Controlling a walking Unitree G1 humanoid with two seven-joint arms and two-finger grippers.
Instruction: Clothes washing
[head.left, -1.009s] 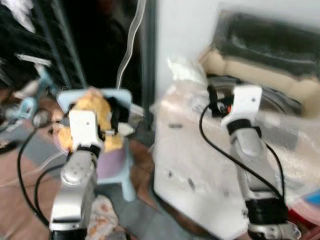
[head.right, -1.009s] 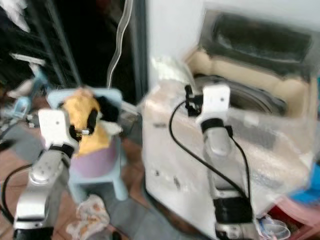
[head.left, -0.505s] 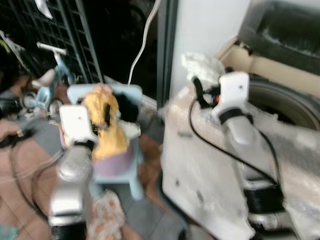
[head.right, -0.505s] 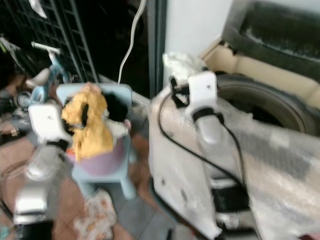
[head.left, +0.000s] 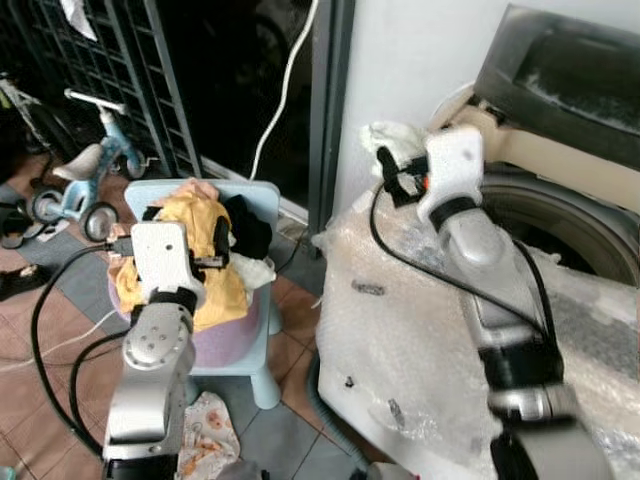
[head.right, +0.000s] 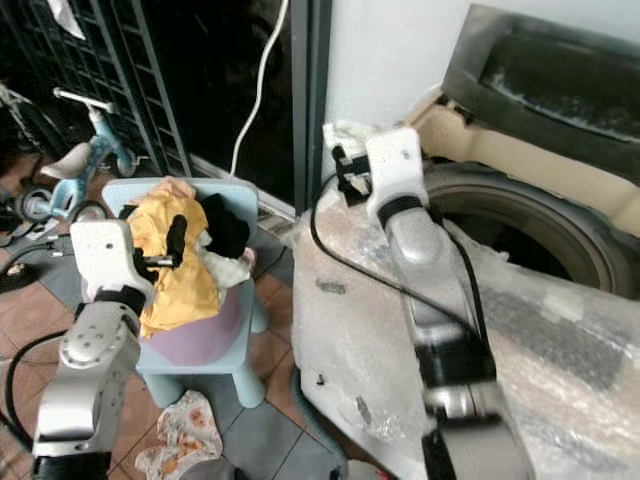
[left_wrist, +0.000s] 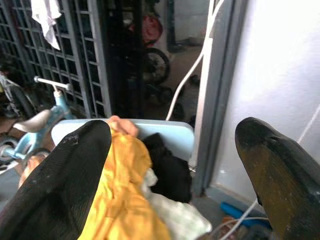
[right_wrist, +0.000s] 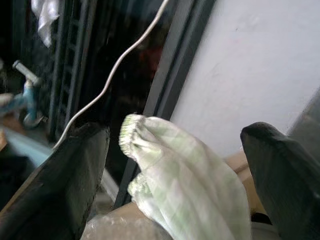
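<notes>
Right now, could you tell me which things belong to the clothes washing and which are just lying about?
Part of the job: washing machine; yellow garment and black garment piled in the lilac basket; pale green cloth.

Lying about: tricycle; patterned rag; white hose.

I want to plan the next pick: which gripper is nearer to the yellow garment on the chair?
Left. The left gripper hovers open just before the yellow garment; the right gripper is over at the washing machine.

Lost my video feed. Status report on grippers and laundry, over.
Left gripper open, over yellow garment in the lilac basket. Right gripper open, at pale green cloth on the washing machine corner. Nothing grasped.
</notes>
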